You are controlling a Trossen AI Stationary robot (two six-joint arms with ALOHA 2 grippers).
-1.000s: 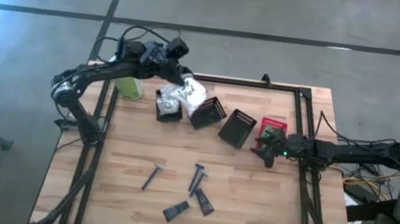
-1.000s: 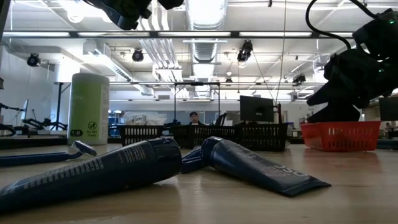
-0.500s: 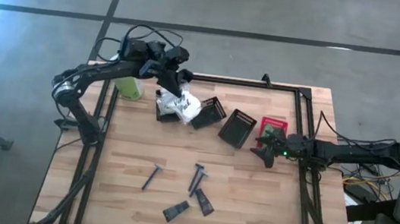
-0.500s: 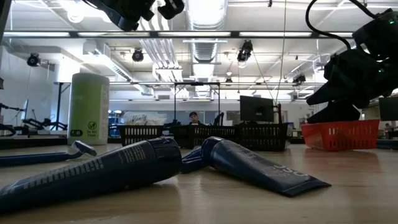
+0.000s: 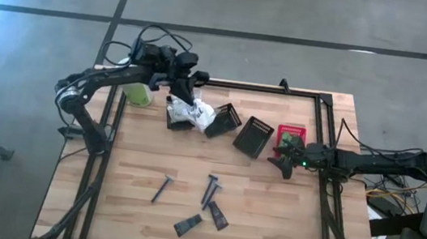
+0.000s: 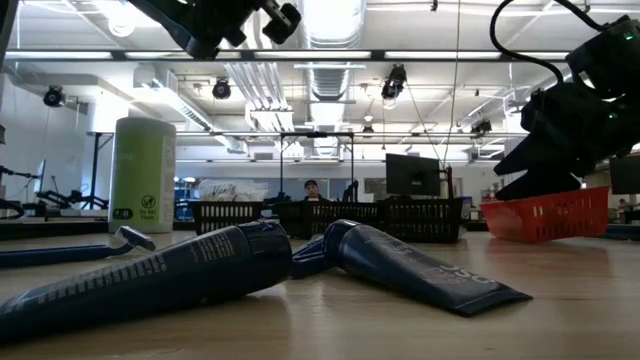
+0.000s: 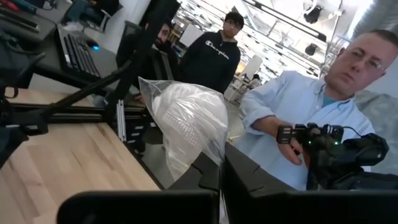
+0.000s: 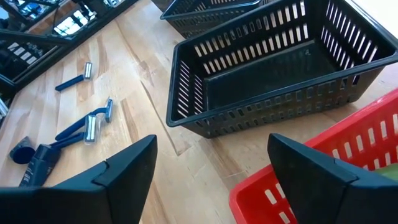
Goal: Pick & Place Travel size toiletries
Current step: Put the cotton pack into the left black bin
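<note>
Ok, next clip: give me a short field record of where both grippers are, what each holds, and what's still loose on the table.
left gripper: shut on white wrapped packet, above the leftmost black basket
right gripper: open, holds nothing, at the near edge of the red basket
red basket: one side tilted up off the table in the low view
loose on table: blue razors, dark tubes
other: green canister at the far left corner

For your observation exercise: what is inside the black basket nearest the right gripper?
The right wrist view shows the black basket with a bare dark floor; nothing lies in it. The right gripper stands open beside it, next to the red basket, whose inside is mostly hidden.
</note>
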